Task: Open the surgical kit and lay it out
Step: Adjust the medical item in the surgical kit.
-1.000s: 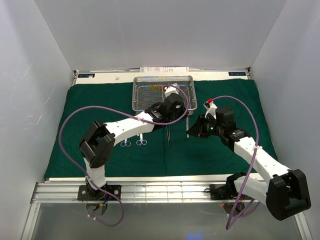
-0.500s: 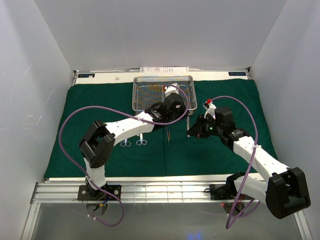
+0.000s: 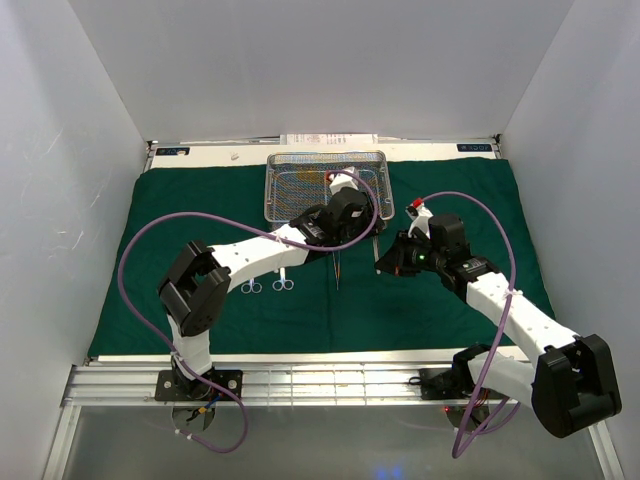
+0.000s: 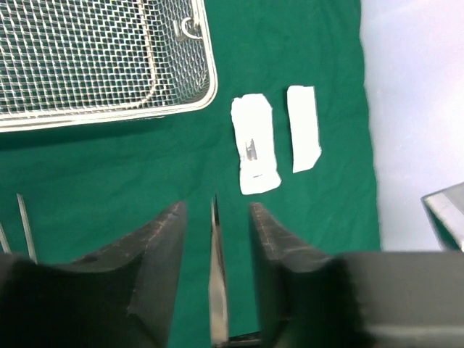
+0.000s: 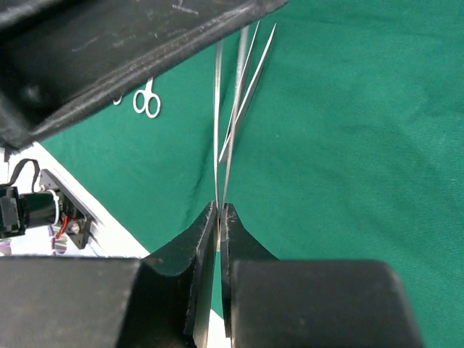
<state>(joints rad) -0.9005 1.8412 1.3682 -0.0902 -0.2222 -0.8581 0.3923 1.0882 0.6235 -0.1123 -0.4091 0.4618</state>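
Observation:
The dark green cloth (image 3: 180,230) lies spread flat, with the silver mesh tray (image 3: 270,190) at its far middle. My right gripper (image 5: 219,212) is shut on the lower end of thin tweezers (image 5: 226,109), which point away from it. My left gripper (image 4: 217,206) is open, and the same tweezers (image 4: 215,275) stand in the gap between its jaws, clear of both. Two white packets (image 4: 255,143) (image 4: 304,128) lie side by side right of the tray (image 4: 209,65). A second pair of tweezers (image 3: 337,270) and two scissors (image 3: 250,287) (image 3: 283,284) lie on the cloth.
White walls close in the left, back and right sides. A white strip (image 3: 220,155) runs behind the cloth, with papers (image 3: 330,138) behind the tray. A metal rail (image 3: 320,380) with both arm bases borders the near edge. Purple cables (image 3: 140,250) loop above the cloth.
My left gripper has opened and let go of the tweezers. My right gripper has closed fully on them. Both arms have barely shifted.

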